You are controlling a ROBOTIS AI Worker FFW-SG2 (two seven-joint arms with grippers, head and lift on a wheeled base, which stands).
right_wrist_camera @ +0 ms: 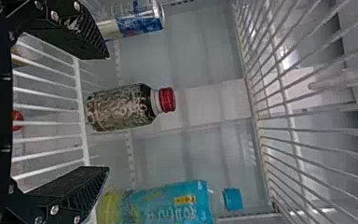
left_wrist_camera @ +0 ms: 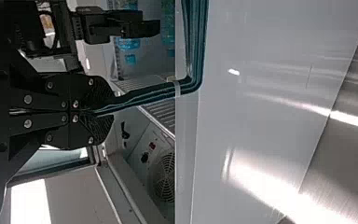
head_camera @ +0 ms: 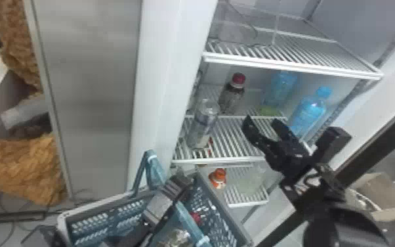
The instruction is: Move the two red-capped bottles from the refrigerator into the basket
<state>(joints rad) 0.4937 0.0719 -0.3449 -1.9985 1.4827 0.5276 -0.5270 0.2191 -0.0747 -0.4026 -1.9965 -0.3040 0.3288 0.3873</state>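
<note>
One red-capped bottle [head_camera: 233, 95] with dark contents stands on the refrigerator's middle shelf. My right gripper [head_camera: 262, 122] is in front of it at that shelf, its fingers apart with nothing held. In the right wrist view the bottle [right_wrist_camera: 121, 108] lies beyond and between the fingers of the right gripper [right_wrist_camera: 103, 112], untouched. Inside the basket [head_camera: 98, 224] a red cap [head_camera: 195, 217] shows, partly behind the handle. Over the basket, my left gripper [head_camera: 183, 179] is at its teal handle; in the left wrist view the left gripper [left_wrist_camera: 103, 113] is shut on the handle [left_wrist_camera: 144, 94].
A silver-and-blue can [head_camera: 203, 123] stands left of the right gripper, and blue bottles [head_camera: 309, 111] stand to its right. Wire shelves [head_camera: 292, 64] run above and below. An orange-capped bottle [head_camera: 218, 179] is on the lower shelf. The refrigerator's white side edge [head_camera: 167, 82] rises behind the basket.
</note>
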